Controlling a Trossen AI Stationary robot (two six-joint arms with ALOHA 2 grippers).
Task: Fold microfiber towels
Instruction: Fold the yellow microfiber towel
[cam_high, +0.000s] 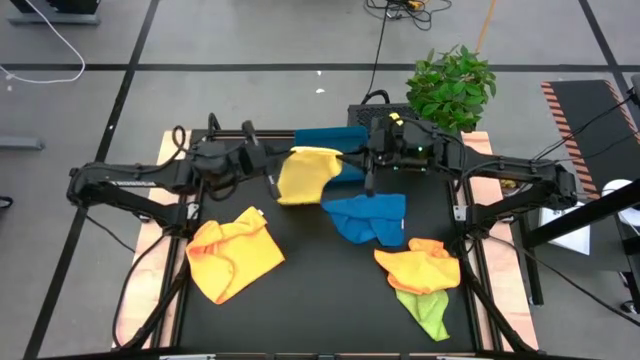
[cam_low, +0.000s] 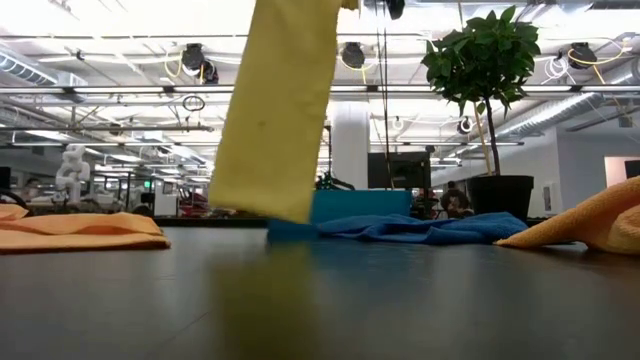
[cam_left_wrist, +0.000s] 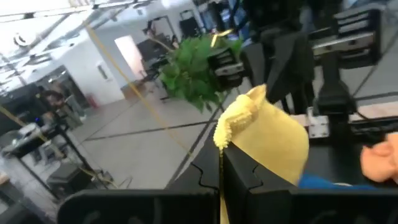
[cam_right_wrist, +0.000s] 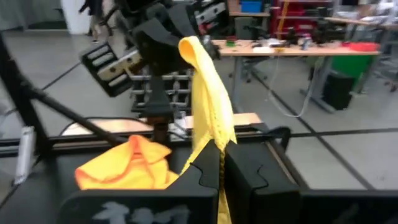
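Observation:
A pale yellow towel (cam_high: 305, 175) hangs between my two grippers over the table's far middle; in the low view it hangs as a long strip (cam_low: 275, 110). My left gripper (cam_high: 272, 168) is shut on its left end, my right gripper (cam_high: 368, 172) on its right end. A blue towel (cam_high: 370, 218) lies crumpled just nearer. An orange-yellow towel (cam_high: 235, 255) lies at the near left. Another orange-yellow towel (cam_high: 420, 268) lies on a lime green one (cam_high: 428, 310) at the near right. My left gripper pinches the pale yellow towel's upper edge (cam_left_wrist: 231, 127) between its two shut fingers, level from the table's left. The cloth bunches past the fingertips; how many layers cannot be told. The towel hangs below, clear of the table. My right gripper pinches the towel's upper edge at the opposite end (cam_right_wrist: 214, 134) between its two shut fingers, coming from the table's right. A ridge of cloth (cam_right_wrist: 202, 74) stands up past the fingers toward the other gripper. The rest hangs below.
The rigid blue tray (cam_high: 330, 138) sits at the table's far edge behind the held towel. A potted plant (cam_high: 452, 85) stands at the far right corner. Bare black table top (cam_high: 320, 300) lies at the near middle.

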